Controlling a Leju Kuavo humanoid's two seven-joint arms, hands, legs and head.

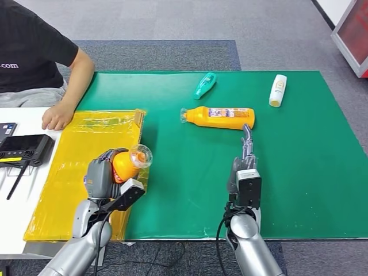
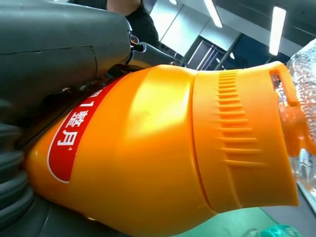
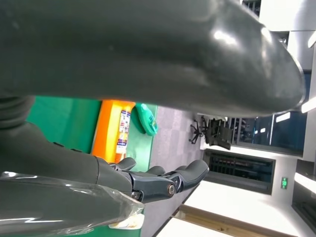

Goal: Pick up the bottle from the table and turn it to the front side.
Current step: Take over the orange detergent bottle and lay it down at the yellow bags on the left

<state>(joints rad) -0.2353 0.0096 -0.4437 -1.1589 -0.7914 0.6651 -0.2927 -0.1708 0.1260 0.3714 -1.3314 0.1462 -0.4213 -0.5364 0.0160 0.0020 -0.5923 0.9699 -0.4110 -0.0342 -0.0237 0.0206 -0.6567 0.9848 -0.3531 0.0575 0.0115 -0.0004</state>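
Grey, ribbed and rubbery, the left hand [image 1: 100, 175] wraps around an orange plastic bottle [image 1: 126, 163], holding it lifted above the right edge of the yellow plastic sheet [image 1: 82, 155]. The left wrist view shows the bottle's smooth, glossy body, a red label with white characters, a ridged orange collar and a clear, bumpy cap at the tip. That cap points toward the middle of the table.

The right hand [image 1: 245, 155] holds nothing; its dark fingers [image 3: 164, 180] stretch out straight and close together, over the green mat [image 1: 303, 172]. Their tips reach just short of a second orange bottle [image 1: 219, 117], which lies on its side on the mat with a printed label and its clear cap pointing toward the yellow sheet.

Farther back on the mat lie a teal bottle [image 1: 204, 85], slim and tapered, and, well apart from it, a white bottle [image 1: 278, 90], both on their sides. The yellow sheet is crinkled and shiny and overlaps the mat's left edge.

A person's hand [image 1: 56, 117] rests on the white table [image 1: 26, 195] beside the sheet, near a dark device [image 1: 23, 148] with an antenna.
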